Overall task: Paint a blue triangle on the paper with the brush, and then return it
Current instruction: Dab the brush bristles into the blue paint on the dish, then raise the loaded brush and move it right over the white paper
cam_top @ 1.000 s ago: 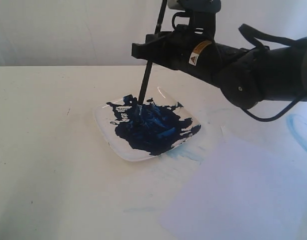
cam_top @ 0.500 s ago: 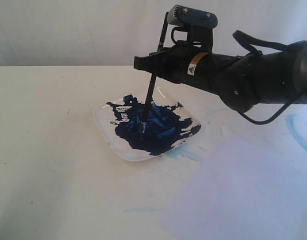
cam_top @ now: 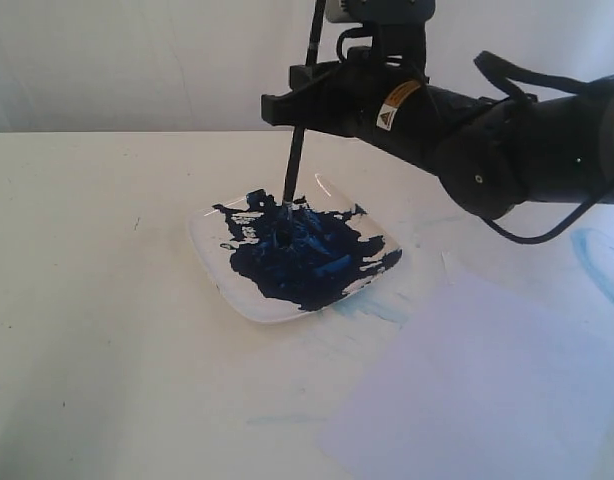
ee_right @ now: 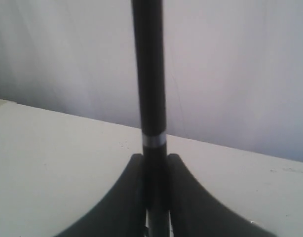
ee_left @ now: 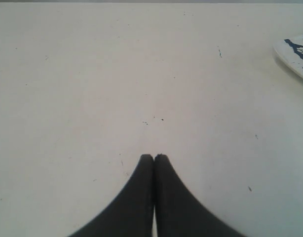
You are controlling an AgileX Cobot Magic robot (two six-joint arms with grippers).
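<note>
Brush (cam_top: pixel 296 150), thin black shaft with a silver band, near upright, tip down in glossy dark-blue paint (cam_top: pixel 302 262) on the square white plate (cam_top: pixel 213 272). I see right jaws clamped on it; left jaws together over matte desk (ee_left: pixel 92 74).

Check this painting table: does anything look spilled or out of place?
Yes. A pale blue smear lies on the table beside the plate, and a curved light-blue streak marks the table at far right. Neither is on the paper.
</note>
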